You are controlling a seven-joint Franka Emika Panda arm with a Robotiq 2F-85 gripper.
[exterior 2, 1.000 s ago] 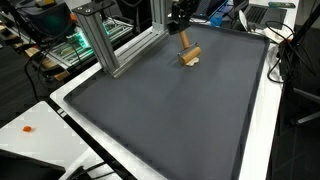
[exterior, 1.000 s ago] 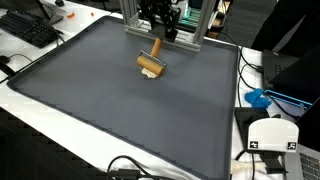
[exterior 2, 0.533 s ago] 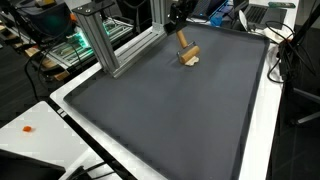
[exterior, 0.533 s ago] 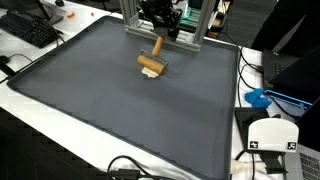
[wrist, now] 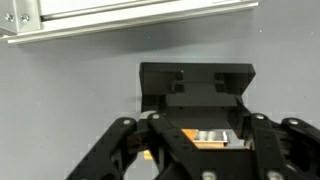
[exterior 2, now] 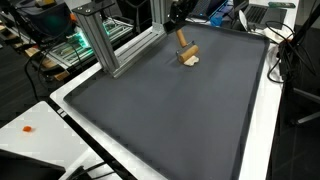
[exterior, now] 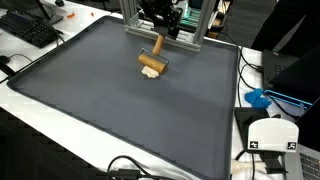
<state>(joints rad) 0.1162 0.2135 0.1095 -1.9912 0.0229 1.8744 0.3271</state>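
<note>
A wooden tool with a roller head and an upright handle rests on the dark grey mat near its far edge; it also shows in the other exterior view. My black gripper hangs right at the handle's top, in front of the aluminium frame, as both exterior views show. In the wrist view the gripper looks partly open, with a strip of wood and a silver piece showing behind the linkage. The contact with the handle is hidden.
An aluminium frame stands on the mat's far edge, its rail just beyond the gripper. A keyboard lies off the mat. A white device and a blue item sit beside it. Cables run along the mat's edges.
</note>
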